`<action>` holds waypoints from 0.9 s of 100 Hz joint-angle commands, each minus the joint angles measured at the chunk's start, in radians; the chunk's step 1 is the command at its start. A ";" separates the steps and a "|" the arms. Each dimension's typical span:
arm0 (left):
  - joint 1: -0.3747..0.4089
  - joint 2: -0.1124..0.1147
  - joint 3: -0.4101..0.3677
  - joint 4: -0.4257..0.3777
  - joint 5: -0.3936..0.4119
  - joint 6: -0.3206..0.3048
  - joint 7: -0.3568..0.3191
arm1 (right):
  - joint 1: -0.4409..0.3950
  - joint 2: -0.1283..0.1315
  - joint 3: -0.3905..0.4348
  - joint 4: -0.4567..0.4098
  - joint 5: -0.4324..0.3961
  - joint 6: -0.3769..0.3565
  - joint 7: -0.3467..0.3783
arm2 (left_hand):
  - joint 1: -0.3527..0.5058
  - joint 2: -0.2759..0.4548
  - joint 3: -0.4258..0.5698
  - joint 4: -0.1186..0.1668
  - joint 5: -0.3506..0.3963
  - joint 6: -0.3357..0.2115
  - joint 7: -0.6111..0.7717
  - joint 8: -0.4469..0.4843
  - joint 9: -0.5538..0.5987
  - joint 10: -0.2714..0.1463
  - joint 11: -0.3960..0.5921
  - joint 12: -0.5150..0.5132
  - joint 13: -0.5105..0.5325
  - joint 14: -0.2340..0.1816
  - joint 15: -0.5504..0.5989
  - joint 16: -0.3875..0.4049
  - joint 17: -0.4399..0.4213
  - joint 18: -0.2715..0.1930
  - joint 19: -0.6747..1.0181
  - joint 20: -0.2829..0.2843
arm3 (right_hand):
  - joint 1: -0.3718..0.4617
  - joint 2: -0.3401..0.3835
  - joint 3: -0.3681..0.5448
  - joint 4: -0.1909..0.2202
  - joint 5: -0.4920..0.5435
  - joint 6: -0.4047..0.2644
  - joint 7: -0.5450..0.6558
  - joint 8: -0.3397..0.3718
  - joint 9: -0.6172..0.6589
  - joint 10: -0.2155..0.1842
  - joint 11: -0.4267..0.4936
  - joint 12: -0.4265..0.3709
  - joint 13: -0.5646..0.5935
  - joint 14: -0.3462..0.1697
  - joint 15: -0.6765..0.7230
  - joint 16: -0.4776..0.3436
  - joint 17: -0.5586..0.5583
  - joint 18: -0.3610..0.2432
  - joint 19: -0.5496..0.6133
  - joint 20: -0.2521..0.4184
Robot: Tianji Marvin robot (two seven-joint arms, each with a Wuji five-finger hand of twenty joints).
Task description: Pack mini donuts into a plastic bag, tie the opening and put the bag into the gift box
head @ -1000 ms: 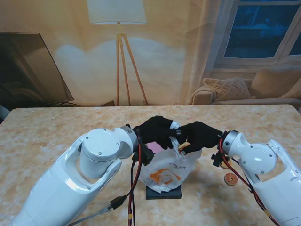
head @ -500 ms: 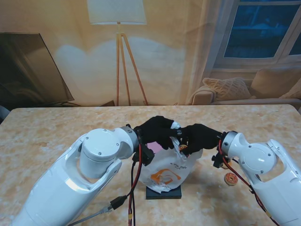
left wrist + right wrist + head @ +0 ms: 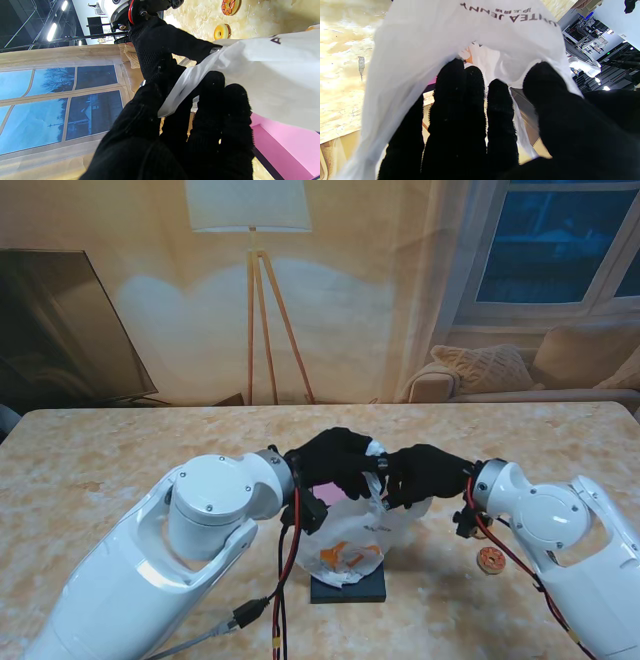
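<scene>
- Both black-gloved hands, the left hand [image 3: 335, 460] and right hand [image 3: 425, 473], gripped the plastic bag [image 3: 365, 535] at frame centre, above the gift box [image 3: 350, 588].
- Two mini donuts [image 3: 490, 558] lay lower right on the marbled bench [image 3: 100, 470].
- A floor lamp [image 3: 250, 240] stood upper centre, a window [image 3: 560, 240] upper right.

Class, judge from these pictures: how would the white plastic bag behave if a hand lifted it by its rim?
The plastic bag probably hangs floppy: it drapes and creases between the left hand and right hand. It looks thin and light. The smooth film may slip from gloved fingers.
</scene>
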 commanded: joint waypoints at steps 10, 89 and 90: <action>0.007 -0.003 -0.003 -0.014 -0.003 0.002 -0.013 | -0.017 -0.001 0.007 -0.010 -0.006 0.000 0.014 | 0.032 0.002 -0.007 -0.013 0.009 -0.020 0.023 0.006 -0.010 -0.002 0.006 0.007 -0.004 0.004 0.021 0.020 0.003 -0.021 0.025 0.025 | -0.032 0.022 -0.019 0.032 0.002 0.006 -0.038 0.026 -0.033 0.005 0.011 -0.003 -0.014 0.003 0.001 0.009 -0.015 0.012 0.026 0.013; 0.007 -0.007 -0.001 -0.002 -0.001 0.016 -0.005 | -0.242 -0.059 0.269 -0.138 0.166 0.039 -0.192 | 0.032 0.002 -0.006 -0.014 0.009 -0.021 0.024 0.007 -0.009 -0.003 0.006 0.008 -0.004 0.003 0.022 0.021 0.002 -0.019 0.022 0.024 | 0.060 0.143 -0.166 0.059 -0.106 -0.013 -0.030 0.045 -0.185 0.028 0.006 0.070 -0.148 0.026 0.035 0.009 -0.150 0.029 -0.005 0.017; 0.006 -0.007 -0.001 -0.001 -0.001 0.017 -0.005 | -0.242 -0.060 0.268 -0.137 0.174 0.042 -0.194 | 0.032 0.001 -0.006 -0.015 0.011 -0.020 0.025 0.007 -0.008 -0.002 0.007 0.008 -0.003 0.003 0.022 0.021 0.002 -0.019 0.022 0.023 | 0.061 0.146 -0.166 0.059 -0.109 -0.010 -0.032 0.045 -0.193 0.031 0.000 0.067 -0.158 0.029 0.024 0.004 -0.158 0.027 -0.013 0.013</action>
